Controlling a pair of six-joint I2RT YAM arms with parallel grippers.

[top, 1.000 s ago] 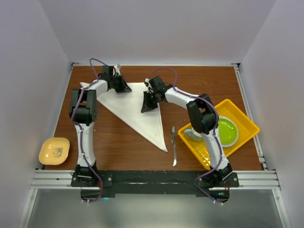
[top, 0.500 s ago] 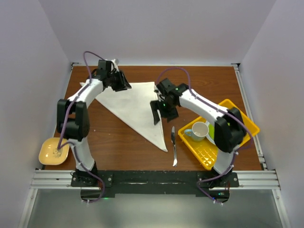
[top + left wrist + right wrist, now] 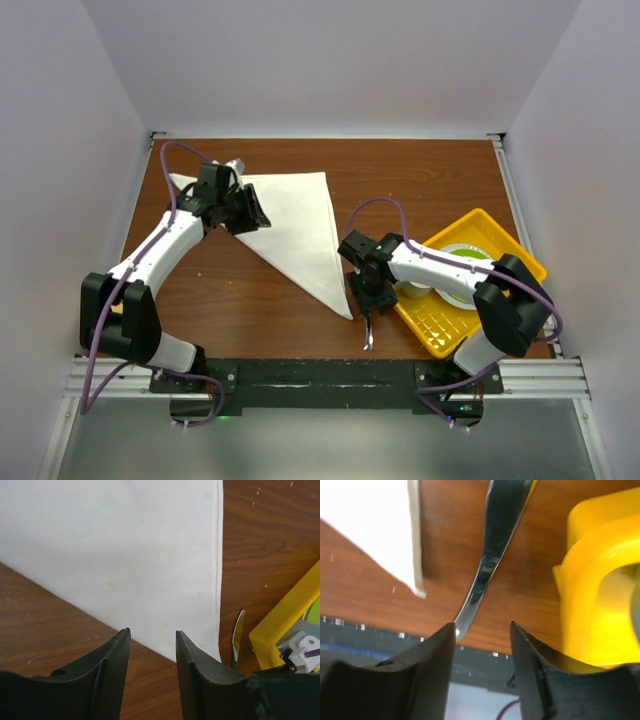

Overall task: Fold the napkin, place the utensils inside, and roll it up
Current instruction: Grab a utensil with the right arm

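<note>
Now that my right fingers (image 3: 432,665) have dropped from the folded napkin (image 3: 290,225) to straddle the knife (image 3: 492,555), spread, I judge pickup next; left fingers (image 3: 112,670) hang released.

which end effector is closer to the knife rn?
Right. The right end effector is directly over the knife, open around it; the left end effector is well away, over the napkin.
</note>
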